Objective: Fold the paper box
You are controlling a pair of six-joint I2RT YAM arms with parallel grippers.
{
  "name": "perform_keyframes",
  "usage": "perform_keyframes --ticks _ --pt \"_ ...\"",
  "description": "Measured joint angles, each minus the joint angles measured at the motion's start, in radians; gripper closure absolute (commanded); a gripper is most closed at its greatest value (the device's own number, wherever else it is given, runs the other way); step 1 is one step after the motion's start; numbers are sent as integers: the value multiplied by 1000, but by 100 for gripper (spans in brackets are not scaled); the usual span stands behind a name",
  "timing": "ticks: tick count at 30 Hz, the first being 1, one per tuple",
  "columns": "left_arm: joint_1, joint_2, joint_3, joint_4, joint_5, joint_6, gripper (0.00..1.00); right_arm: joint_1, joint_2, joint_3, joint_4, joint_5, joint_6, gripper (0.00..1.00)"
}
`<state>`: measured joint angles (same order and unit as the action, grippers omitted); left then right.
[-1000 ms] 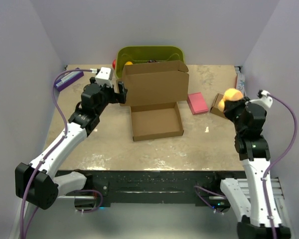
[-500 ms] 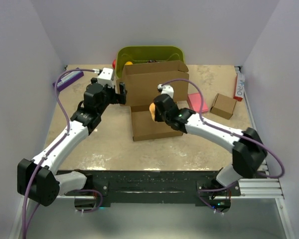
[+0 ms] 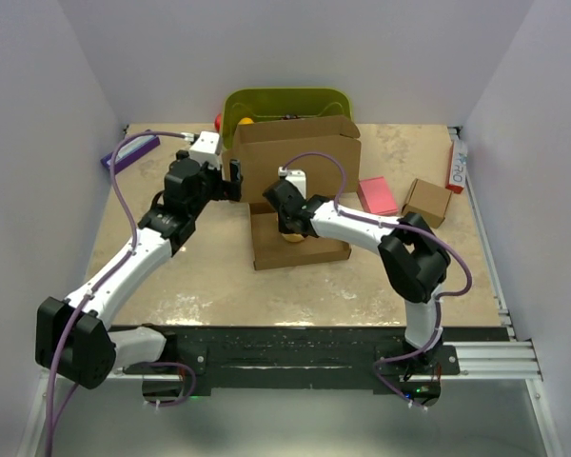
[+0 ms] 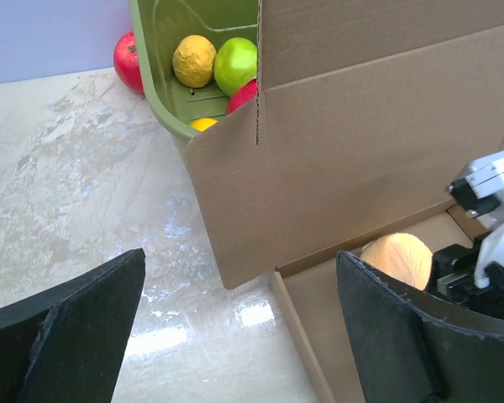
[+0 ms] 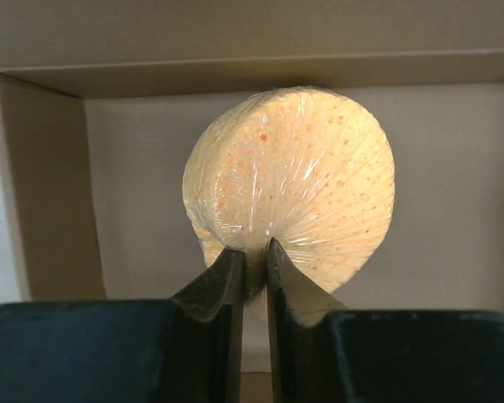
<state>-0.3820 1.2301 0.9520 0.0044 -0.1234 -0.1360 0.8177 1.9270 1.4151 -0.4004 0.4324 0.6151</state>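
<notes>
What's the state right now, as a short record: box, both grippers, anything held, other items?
paper box: open, lid upright, tray facing up
left gripper: open, at the lid's left edge
right gripper: shut on the wrapped orange ball, inside the tray
ball contact with tray floor: cannot tell
other items: green bin with fruit behind the box; pink block and small cardboard box to its right

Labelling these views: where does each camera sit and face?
Top external: high behind the robot, looking down on left arm, right arm, paper box.
Left wrist: faces the box's upright lid and a green basket; open left end effector shows.
Right wrist: looks into the box; right end effector pinches an orange ball.
Both wrist views share that ball.
</notes>
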Motion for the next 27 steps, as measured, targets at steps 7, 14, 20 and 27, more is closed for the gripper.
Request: perform_keyframes --ticks 7,14,20,27 --pt "0 5 2 -8 2 0 1 0 24 10 -73 33 17 46" --pt "0 11 8 -14 8 -1 0 0 24 10 -83 32 10 32" --pt "2 25 11 -14 61 -11 1 0 -13 -11 -52 18 -15 28" --pt "98 31 11 24 255 -39 0 -4 -282 -116 37 -6 -67 24"
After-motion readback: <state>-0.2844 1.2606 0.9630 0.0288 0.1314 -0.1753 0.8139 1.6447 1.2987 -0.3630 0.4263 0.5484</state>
